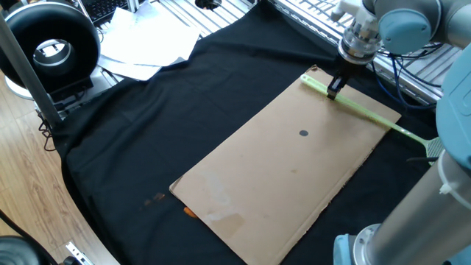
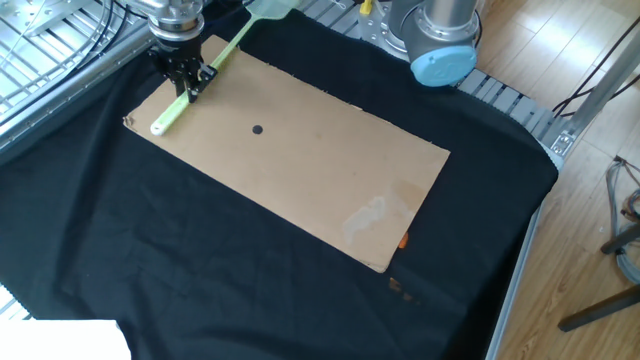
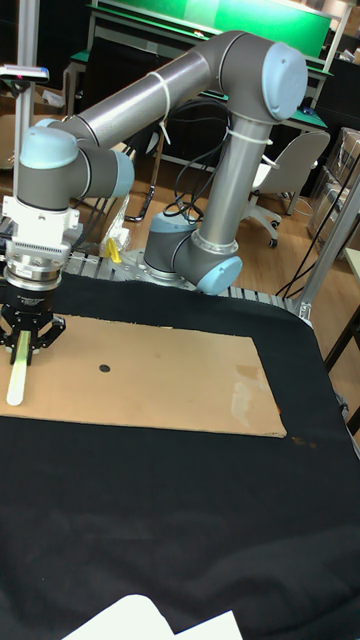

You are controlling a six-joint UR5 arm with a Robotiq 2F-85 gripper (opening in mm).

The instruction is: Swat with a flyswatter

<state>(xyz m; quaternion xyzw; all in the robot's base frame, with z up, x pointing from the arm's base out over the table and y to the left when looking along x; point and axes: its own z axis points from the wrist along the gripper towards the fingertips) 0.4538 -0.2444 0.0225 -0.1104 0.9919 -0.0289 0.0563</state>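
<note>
My gripper (image 1: pixel 334 90) is shut on the thin handle of the pale green flyswatter (image 1: pixel 369 113), near the far corner of a brown cardboard sheet (image 1: pixel 272 177). The handle runs diagonally over that corner, its free end near the board's edge (image 2: pixel 160 125). Its mesh head (image 2: pixel 270 8) reaches past the board at the frame's top. A small black dot (image 2: pixel 258 129) sits on the cardboard, a short way from the gripper (image 2: pixel 188 86). In the tall view the gripper (image 3: pixel 22 336) points straight down with the handle's end (image 3: pixel 17 378) below it.
A black cloth (image 1: pixel 184 125) covers the table. White papers (image 1: pixel 147 48) and a round black device (image 1: pixel 51 48) lie at one side. The arm's base (image 2: pixel 440 45) stands by the table edge, next to metal racks (image 2: pixel 40 40). Something small and orange (image 2: pixel 403 241) shows at the cardboard's near edge.
</note>
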